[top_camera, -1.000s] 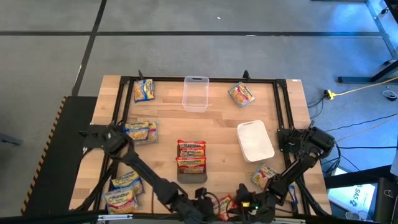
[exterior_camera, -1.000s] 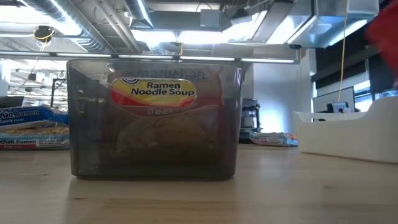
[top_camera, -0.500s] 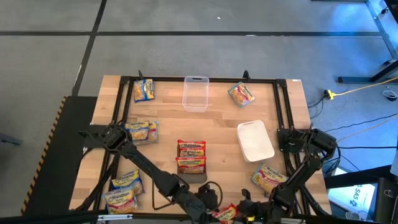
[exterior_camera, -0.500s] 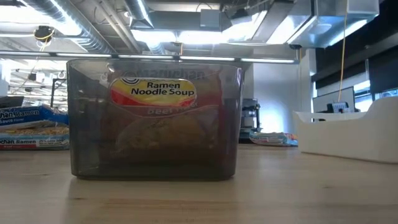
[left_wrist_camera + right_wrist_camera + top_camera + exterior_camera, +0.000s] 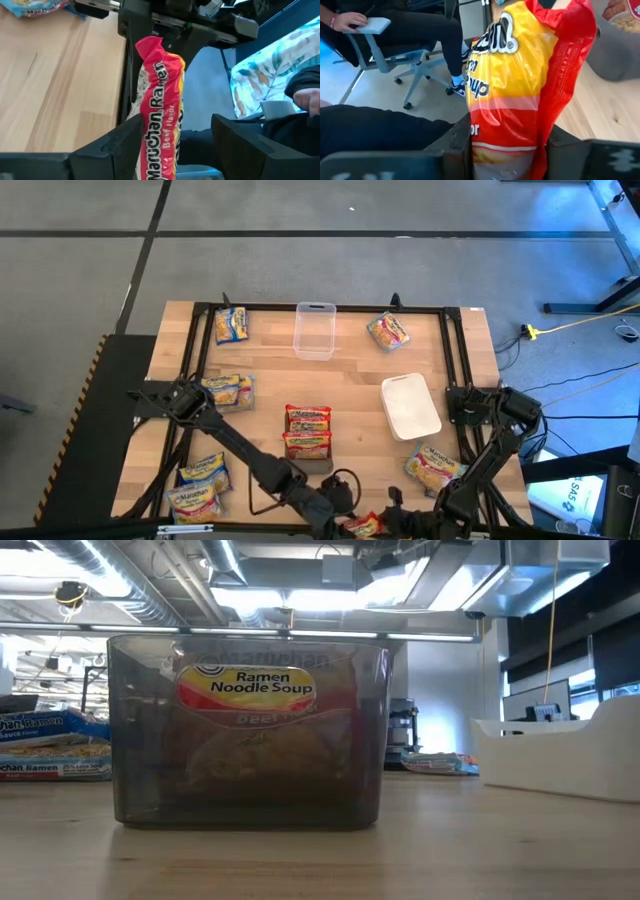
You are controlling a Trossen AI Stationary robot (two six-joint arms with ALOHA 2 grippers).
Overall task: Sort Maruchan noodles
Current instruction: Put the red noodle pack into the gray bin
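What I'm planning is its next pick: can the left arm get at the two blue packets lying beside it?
Probably yes: the blue packets lie uncovered beside that arm, and its tool is open, the red packet gripped by the right tool.

Red packet [image 5: 364,526] cut by frame edge; claws hidden.

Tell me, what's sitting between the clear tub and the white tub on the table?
Nothing. From the high view, only bare wood of the table shows between the clear container and the white container. The nearest noodle packet lies off to the side.
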